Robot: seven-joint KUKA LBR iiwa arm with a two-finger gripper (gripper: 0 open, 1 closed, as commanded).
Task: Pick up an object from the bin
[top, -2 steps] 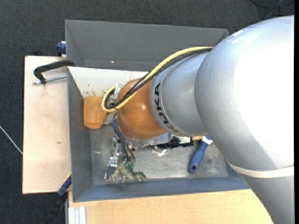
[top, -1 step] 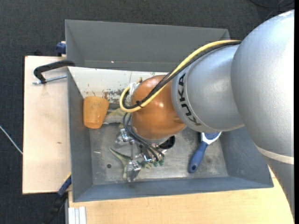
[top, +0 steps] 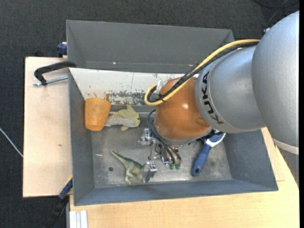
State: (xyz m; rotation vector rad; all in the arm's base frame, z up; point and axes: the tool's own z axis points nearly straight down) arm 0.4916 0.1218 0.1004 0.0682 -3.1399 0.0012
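Grey arm [top: 247, 89] looms closest, "KUKA" printed down its side, the only writing I can read. Below its orange cover [top: 178, 113] the gripper [top: 153, 158] hangs low in the bin [top: 80, 141]; open or clenched, I can't tell. Just beside it, near the front wall, lies a green toy dinosaur [top: 127, 164]. It is probably light and rubbery, with a thin neck and tail, so best pinched across the body. Farther back rests an orange cup [top: 96, 113].
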